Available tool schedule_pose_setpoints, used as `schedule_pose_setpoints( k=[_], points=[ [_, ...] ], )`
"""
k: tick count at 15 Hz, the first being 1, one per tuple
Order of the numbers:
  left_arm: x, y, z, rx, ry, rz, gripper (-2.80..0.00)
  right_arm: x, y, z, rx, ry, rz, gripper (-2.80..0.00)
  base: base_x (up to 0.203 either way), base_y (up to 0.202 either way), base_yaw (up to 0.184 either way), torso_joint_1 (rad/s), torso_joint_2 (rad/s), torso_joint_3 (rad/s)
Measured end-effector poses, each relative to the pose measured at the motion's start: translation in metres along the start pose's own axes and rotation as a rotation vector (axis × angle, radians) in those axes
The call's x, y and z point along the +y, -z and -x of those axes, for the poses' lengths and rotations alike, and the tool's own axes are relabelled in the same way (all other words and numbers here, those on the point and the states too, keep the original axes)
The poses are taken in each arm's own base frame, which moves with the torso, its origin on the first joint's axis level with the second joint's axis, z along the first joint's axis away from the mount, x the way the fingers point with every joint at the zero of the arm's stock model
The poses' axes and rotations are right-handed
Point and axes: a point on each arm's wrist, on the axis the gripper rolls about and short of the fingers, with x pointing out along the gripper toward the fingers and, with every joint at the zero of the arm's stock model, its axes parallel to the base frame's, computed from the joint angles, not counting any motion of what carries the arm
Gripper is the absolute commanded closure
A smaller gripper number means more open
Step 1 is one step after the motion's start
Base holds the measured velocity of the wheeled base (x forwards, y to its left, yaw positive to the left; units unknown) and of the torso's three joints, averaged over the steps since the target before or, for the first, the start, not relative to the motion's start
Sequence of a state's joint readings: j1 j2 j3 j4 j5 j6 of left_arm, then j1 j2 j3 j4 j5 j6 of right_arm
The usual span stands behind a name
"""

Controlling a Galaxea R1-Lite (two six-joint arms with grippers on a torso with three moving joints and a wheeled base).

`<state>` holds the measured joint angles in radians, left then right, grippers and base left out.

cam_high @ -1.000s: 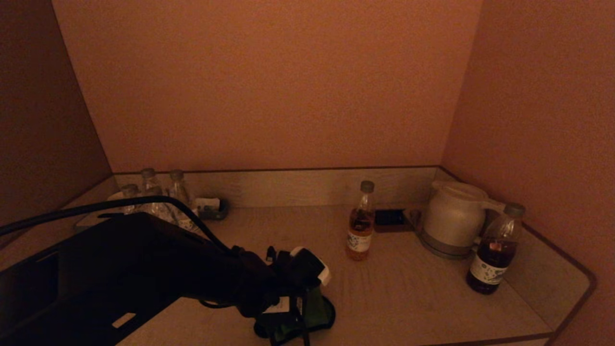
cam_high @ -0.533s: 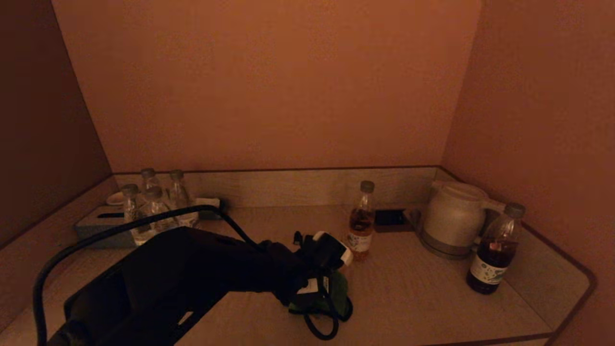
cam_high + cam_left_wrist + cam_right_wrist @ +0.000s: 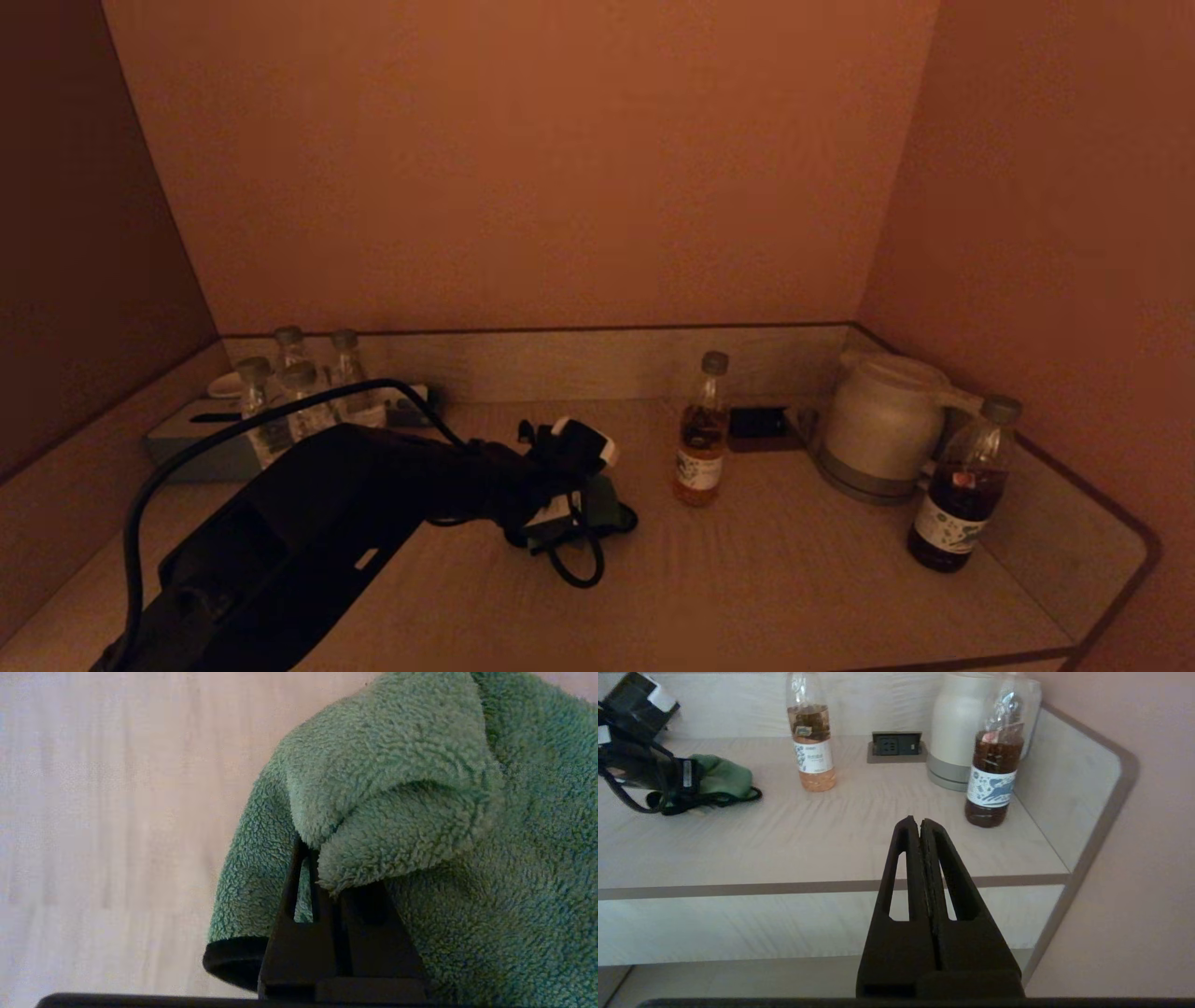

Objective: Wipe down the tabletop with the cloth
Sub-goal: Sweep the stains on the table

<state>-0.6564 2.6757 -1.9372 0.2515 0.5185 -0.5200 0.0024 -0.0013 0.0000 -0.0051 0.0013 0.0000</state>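
The left gripper (image 3: 583,509), clenched on the green cloth (image 3: 397,802), presses it onto the tabletop (image 3: 766,579) at 9 o'clock from the orange drink bottle (image 3: 702,431), while the right gripper (image 3: 920,823), fingers pressed together, is held level in front of the table.

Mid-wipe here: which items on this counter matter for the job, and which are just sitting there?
Job:
left gripper, shut on the green cloth
tabletop

Just there:
orange drink bottle
dark drink bottle
kettle
water bottles
socket
right gripper, parked off the counter
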Motion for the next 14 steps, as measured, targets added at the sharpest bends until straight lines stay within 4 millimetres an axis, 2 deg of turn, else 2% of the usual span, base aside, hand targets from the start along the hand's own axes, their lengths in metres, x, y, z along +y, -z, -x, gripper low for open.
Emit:
schedule_pose_setpoints(
  k=[2,3,7,11,14],
  points=[
    [0.031,-0.009,-0.01,0.018,-0.087,0.047,0.0,0.0,0.0,0.0,0.001,0.0,0.0,0.0,0.0,0.0,0.0,0.0,0.0,0.0],
    [0.038,-0.007,-0.01,0.028,-0.122,0.049,0.0,0.0,0.0,0.0,0.0,0.001,0.0,0.0,0.0,0.0,0.0,0.0,0.0,0.0],
    [0.068,0.002,0.02,0.067,-0.198,0.039,0.0,0.0,0.0,0.0,0.0,0.001,0.0,0.0,0.0,0.0,0.0,0.0,0.0,0.0],
    [0.06,0.018,0.078,0.064,-0.141,-0.023,0.0,0.0,0.0,0.0,0.001,0.0,0.0,0.0,0.0,0.0,0.0,0.0,0.0,0.0],
    [0.059,0.026,0.109,0.056,-0.104,-0.056,0.0,0.0,0.0,0.0,0.001,0.0,0.0,0.0,0.0,0.0,0.0,0.0,0.0,0.0]
  ],
)
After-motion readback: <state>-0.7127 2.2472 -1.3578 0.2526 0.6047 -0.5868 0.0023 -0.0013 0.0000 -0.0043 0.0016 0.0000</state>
